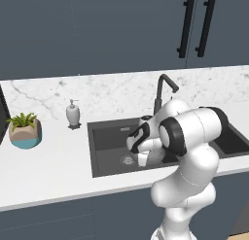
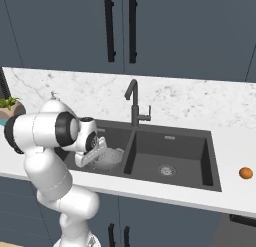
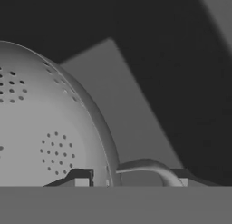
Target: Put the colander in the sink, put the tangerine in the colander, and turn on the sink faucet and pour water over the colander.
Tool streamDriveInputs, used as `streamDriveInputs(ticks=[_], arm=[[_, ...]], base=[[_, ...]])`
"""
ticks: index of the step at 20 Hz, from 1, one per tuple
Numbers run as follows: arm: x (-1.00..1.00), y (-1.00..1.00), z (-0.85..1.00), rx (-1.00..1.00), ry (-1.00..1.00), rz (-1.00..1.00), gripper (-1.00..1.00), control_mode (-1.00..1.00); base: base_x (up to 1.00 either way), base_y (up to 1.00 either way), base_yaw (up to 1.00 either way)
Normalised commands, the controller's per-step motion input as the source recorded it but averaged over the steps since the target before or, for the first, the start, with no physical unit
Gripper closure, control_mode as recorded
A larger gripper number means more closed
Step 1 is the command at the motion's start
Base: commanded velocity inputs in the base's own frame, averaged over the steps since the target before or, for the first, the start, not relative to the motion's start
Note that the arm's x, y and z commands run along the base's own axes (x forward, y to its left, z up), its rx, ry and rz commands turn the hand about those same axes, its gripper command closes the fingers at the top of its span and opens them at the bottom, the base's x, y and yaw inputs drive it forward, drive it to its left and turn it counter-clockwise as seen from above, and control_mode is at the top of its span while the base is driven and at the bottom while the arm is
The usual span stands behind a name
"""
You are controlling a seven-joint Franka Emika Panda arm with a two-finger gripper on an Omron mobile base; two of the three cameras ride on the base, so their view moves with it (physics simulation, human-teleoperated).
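The grey colander (image 2: 111, 158) sits low in the left basin of the dark sink (image 2: 185, 146), tilted slightly. My gripper (image 2: 94, 153) reaches down to its near edge. In the hand view the holed bowl of the colander (image 3: 45, 119) is very close, and my gripper (image 3: 132, 177) is open, one fingertip (image 3: 81, 177) inside the bowl and the other outside the loop handle (image 3: 147, 166). The tangerine (image 2: 245, 173) lies on the counter right of the sink. The dark faucet (image 2: 133, 103) stands behind the basins, with no water running.
A white soap dispenser (image 1: 73, 113) stands behind the sink's left corner and a potted plant (image 1: 24, 129) sits further left. My own arm (image 1: 189, 137) hangs over the sink (image 1: 104, 142) and hides part of it. Dark cabinets hang above the marble backsplash.
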Motion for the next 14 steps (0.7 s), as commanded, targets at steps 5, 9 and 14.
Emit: streamDriveInputs(ticks=[5,9,14], arm=[[0.19,0.0,-0.16,-0.02,-0.05,-0.06,1.0,-1.0],[0.0,0.0,0.0,0.0,-0.03,0.0,1.0,-1.0],[0.0,0.0,0.0,0.0,0.0,0.0,1.0,-1.0]], base=[[0.0,0.0,0.0],[0.0,0.0,0.0],[0.0,0.0,0.0]])
